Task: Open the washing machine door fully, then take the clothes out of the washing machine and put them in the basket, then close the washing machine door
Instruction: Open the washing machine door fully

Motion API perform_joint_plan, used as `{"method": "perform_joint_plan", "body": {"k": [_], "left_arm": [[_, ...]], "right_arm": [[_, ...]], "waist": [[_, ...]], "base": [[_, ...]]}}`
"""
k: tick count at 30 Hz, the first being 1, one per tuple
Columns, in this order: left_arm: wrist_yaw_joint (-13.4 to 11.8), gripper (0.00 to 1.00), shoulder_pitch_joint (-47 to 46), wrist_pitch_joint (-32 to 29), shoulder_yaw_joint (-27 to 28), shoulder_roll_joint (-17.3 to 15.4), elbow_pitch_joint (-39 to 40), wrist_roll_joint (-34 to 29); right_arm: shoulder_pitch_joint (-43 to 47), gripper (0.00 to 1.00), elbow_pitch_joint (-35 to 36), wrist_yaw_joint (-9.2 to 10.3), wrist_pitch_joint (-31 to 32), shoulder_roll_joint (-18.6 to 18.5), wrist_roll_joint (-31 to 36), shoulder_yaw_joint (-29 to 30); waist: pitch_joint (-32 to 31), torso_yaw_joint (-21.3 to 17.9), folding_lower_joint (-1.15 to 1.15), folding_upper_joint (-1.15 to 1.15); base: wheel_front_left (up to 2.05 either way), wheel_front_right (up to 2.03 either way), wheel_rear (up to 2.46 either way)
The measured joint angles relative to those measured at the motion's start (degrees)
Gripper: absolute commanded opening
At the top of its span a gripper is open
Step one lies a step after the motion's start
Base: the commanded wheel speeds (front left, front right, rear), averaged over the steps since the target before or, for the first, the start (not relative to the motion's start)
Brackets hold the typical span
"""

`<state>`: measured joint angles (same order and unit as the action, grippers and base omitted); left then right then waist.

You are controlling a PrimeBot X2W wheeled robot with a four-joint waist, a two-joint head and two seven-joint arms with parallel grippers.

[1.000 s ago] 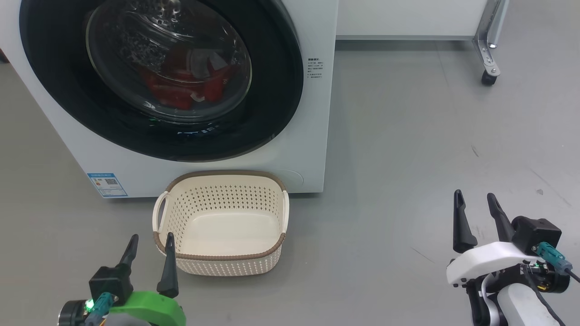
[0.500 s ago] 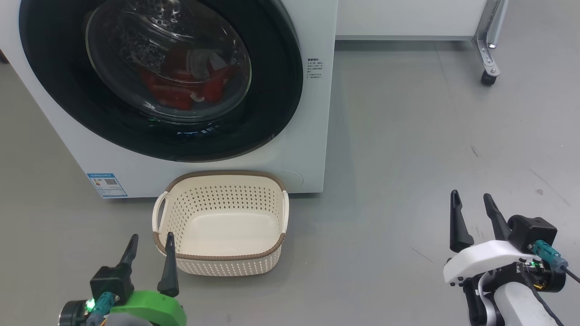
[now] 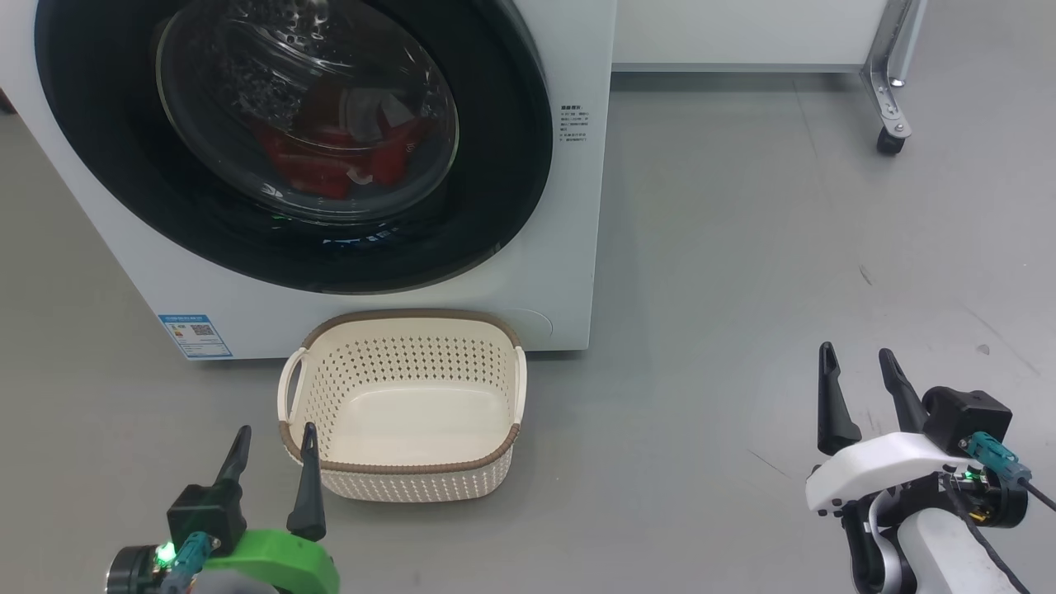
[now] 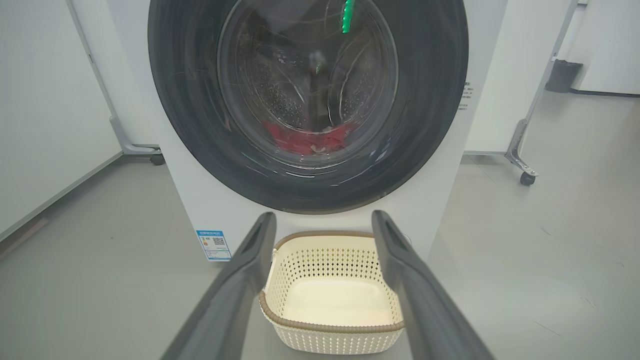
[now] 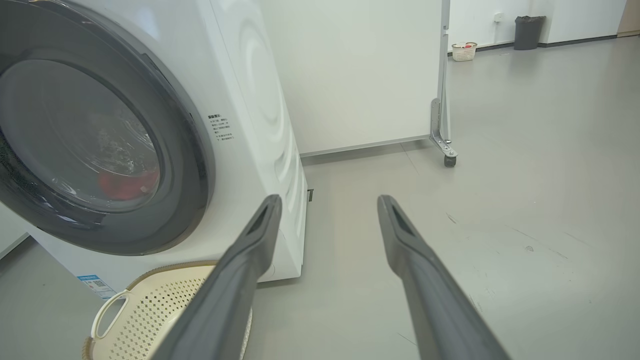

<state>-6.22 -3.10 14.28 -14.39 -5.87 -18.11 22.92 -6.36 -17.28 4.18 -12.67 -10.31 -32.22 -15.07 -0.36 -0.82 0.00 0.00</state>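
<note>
One blue QR label [image 3: 195,336] low on washer [image 3: 577,247] front.

So the grey floor [image 3: 742,272] is carrying everything here, and it's looking a bit scuffed with small dark marks. The white washing machine [image 3: 577,247] is sitting straight on it, with the cream basket [image 3: 412,483] sitting just in front of its base. A white panel [image 3: 742,33] is standing behind on a castor [image 3: 888,142], and a dark bin [image 5: 525,31] is sitting far off by the wall.
</note>
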Motion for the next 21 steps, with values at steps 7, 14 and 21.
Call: {"method": "perform_joint_plan", "body": {"k": [7, 14, 21], "left_arm": [[0.00, 1.00, 0.00, 0.00, 0.05, 0.42, -0.33, -0.02], [0.04, 1.00, -0.04, 0.00, -0.09, 0.96, -0.47, -0.05], [0.07, 1.00, -0.19, 0.00, -0.59, 1.33, -0.48, -0.35]], "right_arm": [[-0.23, 1.00, -0.08, -0.08, -0.08, -0.02, -0.10, 0.05], [-0.26, 0.00, 0.64, -1.09, -0.29, -0.10, -0.12, 0.38], [-0.28, 0.00, 1.68, -2.02, -0.69, 0.71, -3.97, 3.04]], "waist": [[0.02, 0.03, 0.00, 0.00], [0.30, 0.32, 0.00, 0.00], [1.48, 1.28, 0.00, 0.00]], "base": [[0.00, 0.00, 0.00], [0.00, 0.00, 0.00], [0.00, 0.00, 0.00]]}}
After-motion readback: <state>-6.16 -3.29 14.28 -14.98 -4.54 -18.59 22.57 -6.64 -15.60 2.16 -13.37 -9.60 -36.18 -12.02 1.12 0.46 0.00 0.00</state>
